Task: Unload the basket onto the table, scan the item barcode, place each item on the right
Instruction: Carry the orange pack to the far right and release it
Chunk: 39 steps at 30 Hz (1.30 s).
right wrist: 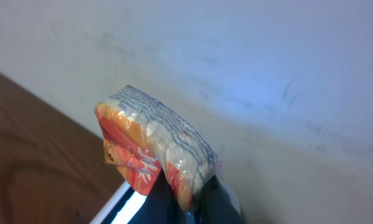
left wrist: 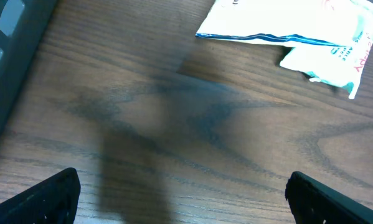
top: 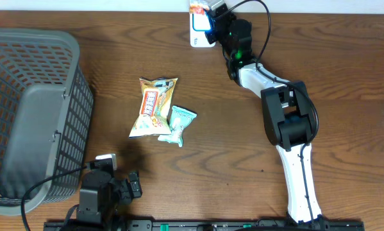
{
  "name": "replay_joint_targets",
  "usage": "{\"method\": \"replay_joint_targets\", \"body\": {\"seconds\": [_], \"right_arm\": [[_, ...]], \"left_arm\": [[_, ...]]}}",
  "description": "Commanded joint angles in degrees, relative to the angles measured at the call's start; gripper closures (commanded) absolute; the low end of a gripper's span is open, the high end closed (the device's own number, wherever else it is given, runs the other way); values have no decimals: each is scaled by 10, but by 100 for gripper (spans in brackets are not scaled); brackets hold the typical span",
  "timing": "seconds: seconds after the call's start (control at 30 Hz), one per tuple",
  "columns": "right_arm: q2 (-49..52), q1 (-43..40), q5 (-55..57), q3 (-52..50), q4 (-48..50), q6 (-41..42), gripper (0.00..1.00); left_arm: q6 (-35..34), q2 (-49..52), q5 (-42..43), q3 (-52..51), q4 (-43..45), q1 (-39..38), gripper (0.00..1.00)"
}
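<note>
The right gripper (top: 212, 17) sits at the upper middle of the overhead frame, clamped tight on one end of the orange packet (right wrist: 152, 143), the item to be scanned. Gripping it by the end leaves most of the wrapper sticking out free, which probably serves to keep the printed faces clear of the fingers. The packet hangs just beside the scanner (top: 198, 33), a white unit with a blue light against the top edge of the frame. A bluish glow on the wall in the right wrist view suggests the packet is near the beam. I cannot tell whether the barcode itself faces the reader.

The wall stands close behind the packet, so there is little room toward the top of the frame. Any turning or pulling back would have to go down the frame, toward the middle, where the wood is bare. The right arm is stretched long from the lower right, which leaves it little further reach.

The left gripper (left wrist: 186, 208) is spread wide and holds nothing, low over the wood at the lower left, near the basket (top: 31, 109), out of the working arm's way. At centre frame the yellow snack packet (top: 154, 108) and the small teal packet (top: 180, 124) lie touching, well apart from both grippers and from the scanner
</note>
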Motion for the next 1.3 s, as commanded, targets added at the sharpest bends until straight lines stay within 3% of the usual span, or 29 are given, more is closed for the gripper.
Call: {"method": "replay_joint_targets", "body": {"seconds": [0.0,0.33,0.47,0.63,0.87,1.03,1.27], "right_arm": [[-3,1,5,8,-14,9,99],[-39,-5,9,8,-9,37,99],[-128,-38,59,8,-154,41,99],[-237,-101,332,8,-408,41,99],[-264,-239,511,3,-624,41,99],[-251,-357,471,-36,-646,76,99],[-226,-491,257,-108,-643,99,98]], "left_arm": [[7,-1,-3,3,-2,3,2],[7,-1,-3,3,-2,3,2],[7,-1,-3,3,-2,3,2],[7,-1,-3,3,-2,3,2],[7,-1,-3,3,-2,3,2],[7,-1,-3,3,-2,3,2],[7,-1,-3,3,-2,3,2]]}}
